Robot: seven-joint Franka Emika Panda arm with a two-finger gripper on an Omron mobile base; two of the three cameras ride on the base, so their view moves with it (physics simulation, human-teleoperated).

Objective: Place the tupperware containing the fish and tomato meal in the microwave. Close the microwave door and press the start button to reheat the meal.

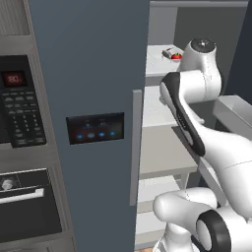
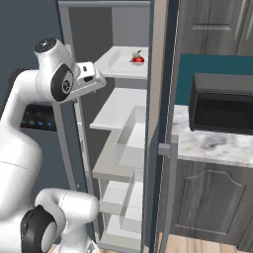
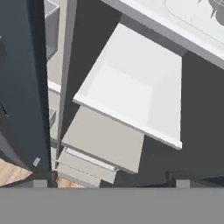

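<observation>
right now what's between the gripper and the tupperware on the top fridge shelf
Nothing solid: in the right base view the open gripper hangs below the tupperware, with open air and the top shelf's bare front between them.

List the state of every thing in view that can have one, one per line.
fridge door: swung open, touch panel lit
tupperware: on the top fridge shelf, untouched
fish and tomato meal: inside the tupperware
microwave: red display lit; whether its door is shut cannot be told
oven: door shut
end effector: open, holding nothing, pointed at the middle shelves
</observation>
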